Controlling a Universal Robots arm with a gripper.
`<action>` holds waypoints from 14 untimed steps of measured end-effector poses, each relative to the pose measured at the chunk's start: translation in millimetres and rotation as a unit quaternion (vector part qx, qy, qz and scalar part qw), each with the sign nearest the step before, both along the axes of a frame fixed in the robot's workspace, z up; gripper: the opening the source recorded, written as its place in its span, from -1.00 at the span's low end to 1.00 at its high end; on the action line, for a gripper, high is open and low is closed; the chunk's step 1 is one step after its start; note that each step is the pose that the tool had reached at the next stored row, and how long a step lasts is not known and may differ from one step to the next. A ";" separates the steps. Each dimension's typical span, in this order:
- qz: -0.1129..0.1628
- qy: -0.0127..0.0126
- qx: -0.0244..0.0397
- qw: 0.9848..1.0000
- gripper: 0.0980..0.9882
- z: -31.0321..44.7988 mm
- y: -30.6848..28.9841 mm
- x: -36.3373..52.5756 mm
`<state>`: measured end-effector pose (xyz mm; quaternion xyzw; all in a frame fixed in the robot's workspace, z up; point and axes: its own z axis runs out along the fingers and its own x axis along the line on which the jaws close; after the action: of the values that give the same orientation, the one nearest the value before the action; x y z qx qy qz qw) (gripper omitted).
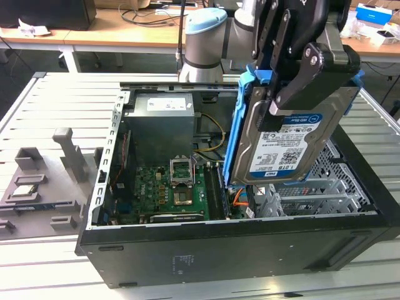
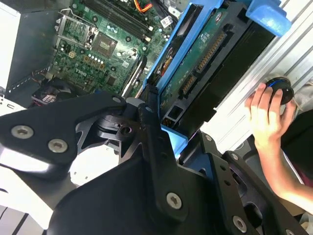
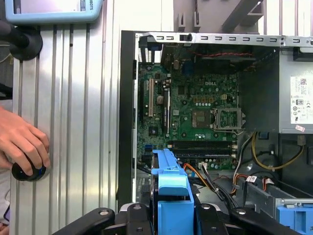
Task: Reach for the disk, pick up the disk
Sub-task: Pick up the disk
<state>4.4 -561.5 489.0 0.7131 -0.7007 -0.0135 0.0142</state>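
The disk, a silver hard drive with a blue-and-white label and a bright blue frame, hangs tilted on edge above the open computer case, over the drive bay side. My gripper comes down from above and is shut on its upper part, one black finger lying across the labelled face. In the second wrist view the disk's green underside and blue frame run away from my gripper. The first wrist view has the blue frame standing between the jaws.
Inside the case lie the motherboard, a grey power supply and a metal drive cage. A grey fixture holding a small square chip sits at the exterior view's left. A person's hand rests on a black knob on the slatted table.
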 end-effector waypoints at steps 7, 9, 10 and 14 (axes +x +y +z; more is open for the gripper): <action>0.000 0.000 0.000 1.000 -0.39 -0.7 0.0 14.6; 0.000 0.000 0.000 1.000 -0.39 -0.8 0.0 16.8; 0.000 0.000 0.000 1.000 -0.39 -0.9 0.0 18.1; 0.000 0.000 0.000 1.000 -0.39 -1.1 0.0 23.2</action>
<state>27.5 -561.5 487.9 0.7131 -0.7007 -0.0135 0.0142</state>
